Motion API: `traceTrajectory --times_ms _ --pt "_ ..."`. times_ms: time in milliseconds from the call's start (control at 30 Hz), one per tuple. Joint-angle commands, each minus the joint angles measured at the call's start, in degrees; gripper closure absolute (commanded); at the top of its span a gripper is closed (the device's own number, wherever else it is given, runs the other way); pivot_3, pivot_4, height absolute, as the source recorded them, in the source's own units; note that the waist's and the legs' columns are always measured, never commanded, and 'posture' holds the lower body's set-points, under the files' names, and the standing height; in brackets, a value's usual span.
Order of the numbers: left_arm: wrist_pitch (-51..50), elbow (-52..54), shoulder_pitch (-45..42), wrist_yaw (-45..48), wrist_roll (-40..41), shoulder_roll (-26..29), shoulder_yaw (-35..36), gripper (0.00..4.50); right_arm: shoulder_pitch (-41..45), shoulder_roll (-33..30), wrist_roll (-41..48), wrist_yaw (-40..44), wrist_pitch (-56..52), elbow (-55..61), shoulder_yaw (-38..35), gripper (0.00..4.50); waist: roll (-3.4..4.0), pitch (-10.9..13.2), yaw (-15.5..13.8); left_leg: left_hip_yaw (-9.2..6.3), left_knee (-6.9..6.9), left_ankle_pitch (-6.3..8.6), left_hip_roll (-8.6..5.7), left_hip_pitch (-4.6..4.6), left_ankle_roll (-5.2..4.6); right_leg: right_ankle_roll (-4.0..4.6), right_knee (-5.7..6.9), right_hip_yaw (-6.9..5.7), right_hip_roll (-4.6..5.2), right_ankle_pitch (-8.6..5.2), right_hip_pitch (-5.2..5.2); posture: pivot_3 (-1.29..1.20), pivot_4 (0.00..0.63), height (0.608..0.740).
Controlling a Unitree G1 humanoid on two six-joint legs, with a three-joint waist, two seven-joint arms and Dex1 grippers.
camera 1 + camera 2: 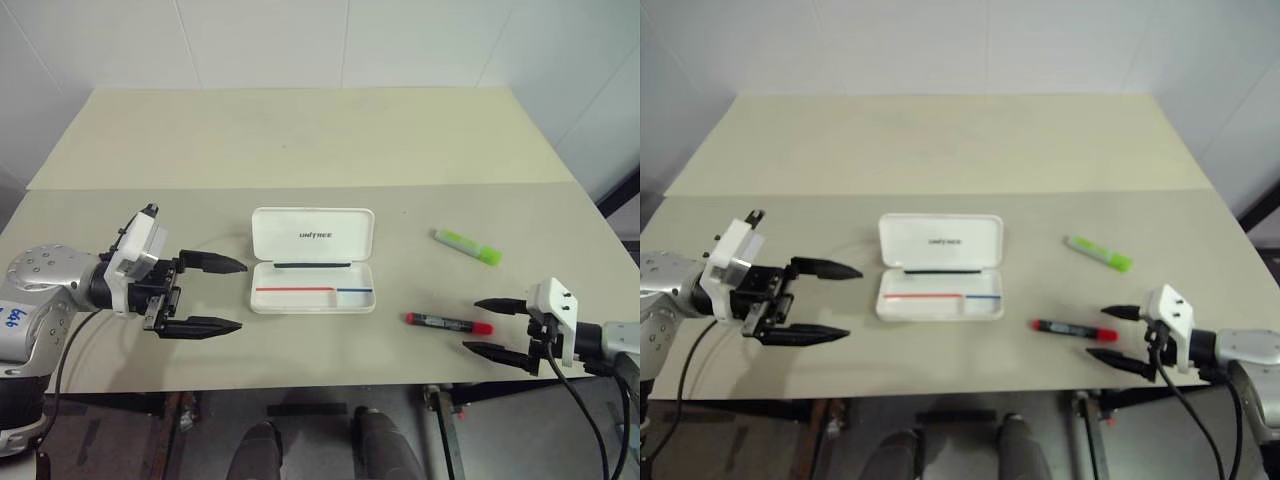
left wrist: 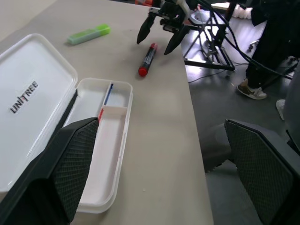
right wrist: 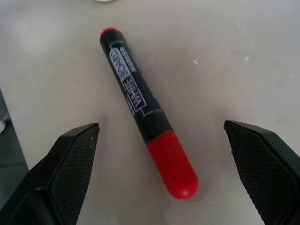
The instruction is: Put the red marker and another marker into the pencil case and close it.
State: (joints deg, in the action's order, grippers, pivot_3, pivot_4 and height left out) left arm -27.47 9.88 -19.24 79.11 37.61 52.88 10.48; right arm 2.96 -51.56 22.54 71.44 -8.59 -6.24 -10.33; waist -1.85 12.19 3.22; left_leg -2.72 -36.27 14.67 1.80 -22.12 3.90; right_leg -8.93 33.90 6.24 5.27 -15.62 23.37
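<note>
We see the pencil case (image 1: 312, 260) open and empty on the tabletop (image 1: 300, 150), lid reading "UNITREE". The red marker (image 3: 146, 110), lettered "WHITE BOARD", lies outside it. Our left tool (image 1: 205, 295) and right tool (image 1: 495, 326) gape, gripping nothing.

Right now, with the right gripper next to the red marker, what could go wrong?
1. The red marker lies slanted between the open fingers of the right gripper, so closing could roll or spin it away.
2. It lies near the front edge of the table and might drop off.
3. The green marker lies farther back, requiring a second reach.
</note>
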Motion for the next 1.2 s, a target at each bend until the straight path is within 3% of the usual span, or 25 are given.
traceTrajectory --times_ms 33,133,233,533,933,1200 --pt "3.75 -1.73 -2.40 1.51 -1.46 0.32 -0.07 0.01 3.12 0.59 -1.14 1.44 2.45 -3.13 1.25 0.00 0.00 0.00 0.06 0.00 -0.01 0.00 0.00 0.01 0.00 0.00 0.00 0.00 0.00 0.00 -0.01 0.00 0.150 0.740" --pt "4.85 -3.26 -3.35 2.38 -2.12 0.57 -0.64 0.01 4.95 1.59 -1.89 2.31 3.81 -5.28 2.81 0.00 0.00 0.00 0.01 0.00 0.05 0.00 0.00 0.01 0.00 -0.15 0.02 0.00 -0.01 0.08 0.01 0.00 0.150 0.740" --pt "5.71 -4.70 -4.48 2.97 -2.83 1.04 -0.66 0.00 5.19 2.73 -1.26 3.46 3.92 -4.97 3.82 0.63 0.00 0.00 0.01 -0.01 0.09 0.01 0.00 0.01 0.01 -0.37 0.05 -0.01 -0.01 0.19 0.02 0.00 0.150 0.740" --pt "8.05 -7.58 -5.28 3.85 -4.59 0.91 -0.84 0.00 4.83 3.51 -0.93 3.33 4.42 -2.71 3.13 3.85 0.01 0.00 -0.01 -0.02 0.11 0.04 0.00 0.01 0.04 -0.48 0.07 -0.01 -0.01 0.25 0.03 0.00 0.150 0.740" --pt "16.33 -14.69 -3.46 4.24 -8.46 0.55 0.34 0.00 9.83 2.01 1.28 -0.46 1.34 6.13 0.66 3.90 0.03 0.01 0.13 -0.01 0.08 0.04 0.00 0.01 0.04 -0.48 0.12 -0.01 -0.01 0.25 0.06 0.00 0.150 0.740" --pt "23.45 -20.97 -1.33 3.68 -11.73 0.63 1.23 0.00 21.73 6.84 2.91 -1.81 -4.94 13.94 8.18 3.90 0.02 0.00 0.01 -0.04 0.10 0.04 0.04 0.01 0.04 -0.48 0.20 -0.05 -0.02 0.25 0.11 0.00 0.150 0.740"
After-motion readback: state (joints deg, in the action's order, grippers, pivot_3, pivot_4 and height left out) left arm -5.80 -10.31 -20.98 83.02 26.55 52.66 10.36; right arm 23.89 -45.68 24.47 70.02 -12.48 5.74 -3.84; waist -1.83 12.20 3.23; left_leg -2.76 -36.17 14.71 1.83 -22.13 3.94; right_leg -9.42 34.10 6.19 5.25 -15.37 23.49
